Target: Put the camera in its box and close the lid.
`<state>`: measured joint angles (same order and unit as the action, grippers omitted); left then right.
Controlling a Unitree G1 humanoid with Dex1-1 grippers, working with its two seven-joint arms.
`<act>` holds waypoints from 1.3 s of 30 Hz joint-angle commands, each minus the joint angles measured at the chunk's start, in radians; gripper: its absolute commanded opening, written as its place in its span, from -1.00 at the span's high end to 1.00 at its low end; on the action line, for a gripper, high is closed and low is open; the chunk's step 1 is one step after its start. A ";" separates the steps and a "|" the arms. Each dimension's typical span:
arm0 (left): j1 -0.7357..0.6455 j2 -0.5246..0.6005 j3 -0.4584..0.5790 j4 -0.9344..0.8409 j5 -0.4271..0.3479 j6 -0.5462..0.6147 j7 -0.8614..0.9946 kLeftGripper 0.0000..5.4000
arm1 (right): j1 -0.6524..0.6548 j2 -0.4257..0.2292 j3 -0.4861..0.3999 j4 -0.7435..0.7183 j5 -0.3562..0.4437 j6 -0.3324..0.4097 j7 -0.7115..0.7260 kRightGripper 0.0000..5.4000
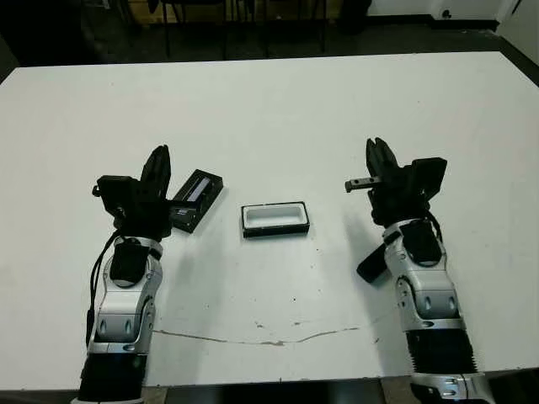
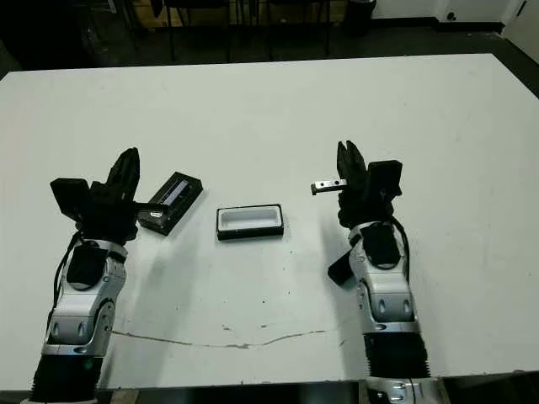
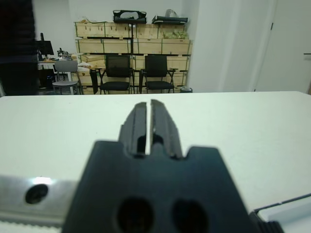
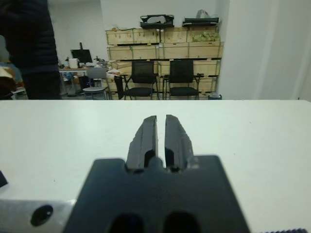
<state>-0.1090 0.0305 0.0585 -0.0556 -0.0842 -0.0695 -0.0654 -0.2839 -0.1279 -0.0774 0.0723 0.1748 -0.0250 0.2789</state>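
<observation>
- The box [image 1: 275,219] sits open, white lining up, at the middle of the worktop [image 1: 269,109]. The lid [image 1: 195,198] lies separately just to its left.
- A slim dark bar [image 1: 370,267], which I take to be the camera though it is too small to be sure, lies just beside the right forearm, nearer than the right gripper [image 1: 376,151] and to the box's right.
- The jaws of both grippers are clenched on nothing, pointing away over the worktop.
- The camera has not yet been picked up. The right jaws should release, pull back towards the near edge and come down across the bar's narrow width, gripping mid-length so it hangs level for the tray.
- The left gripper [image 1: 158,160] hovers at the lid's left end, well placed for closing later.
</observation>
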 commanded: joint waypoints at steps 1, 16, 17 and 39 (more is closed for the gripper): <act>0.020 0.002 0.005 -0.009 -0.003 0.020 0.006 0.99 | -0.068 -0.145 -0.058 0.064 0.064 -0.014 0.160 1.00; 0.043 0.000 0.003 -0.018 0.000 0.012 0.008 0.99 | -0.262 -0.595 -0.028 0.268 0.100 0.084 0.728 1.00; 0.043 0.001 0.003 -0.014 0.001 0.006 0.007 0.99 | -0.287 -0.611 -0.011 0.299 0.102 0.093 0.782 1.00; 0.056 0.023 0.017 -0.039 0.001 0.030 -0.010 1.00 | -0.491 -0.815 0.468 0.008 -0.098 0.136 1.336 0.01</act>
<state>-0.0699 0.0422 0.0747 -0.1007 -0.0853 -0.0579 -0.0728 -0.7644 -0.9172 0.3564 0.0913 0.0703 0.1477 1.6054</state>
